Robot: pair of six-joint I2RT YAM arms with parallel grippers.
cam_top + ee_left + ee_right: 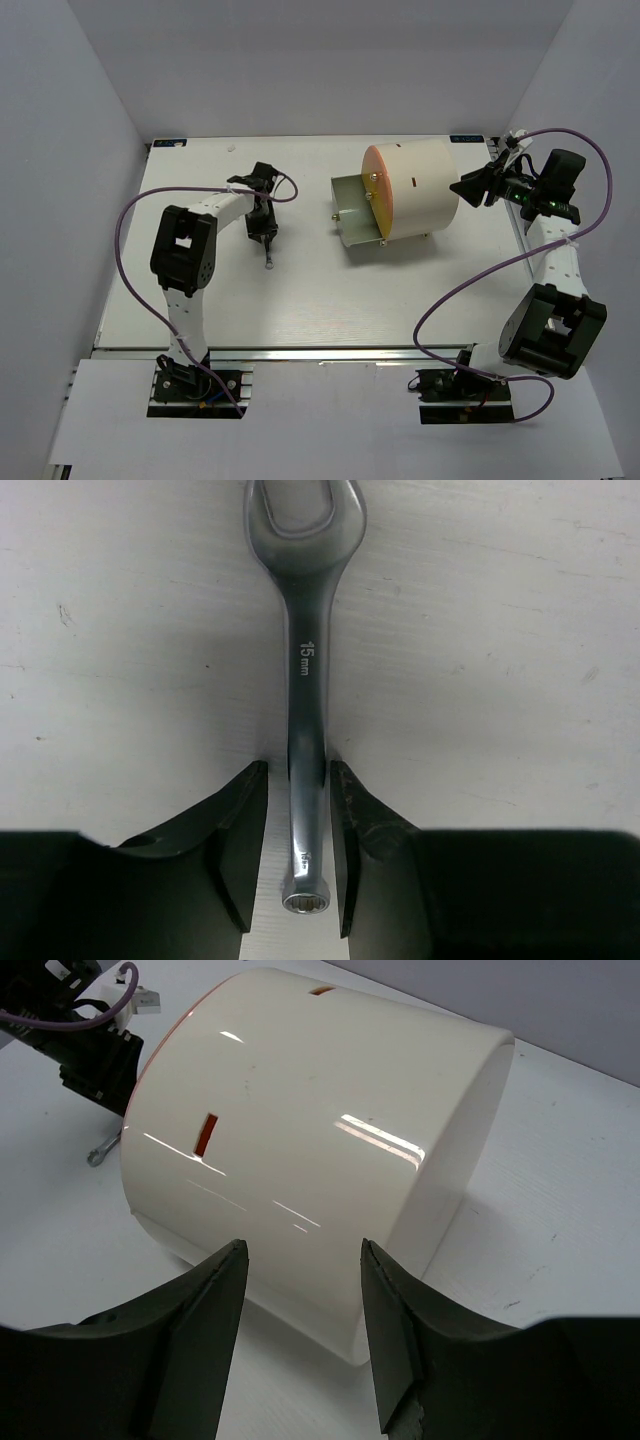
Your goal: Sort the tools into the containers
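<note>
left gripper (298,770) straddles wrench (305,660) shaft, jaws apparently not clamped, right gripper (302,1250) open by drum (320,1110): off-centre closing could skid wrench away.

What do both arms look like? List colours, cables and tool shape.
The left arm and right arm have white links, black joint housings and black bases. A purple cable loops alongside each. The left tool and right tool each have two black, wedge-shaped fingers with flat inner faces. No markings are legible.
</note>
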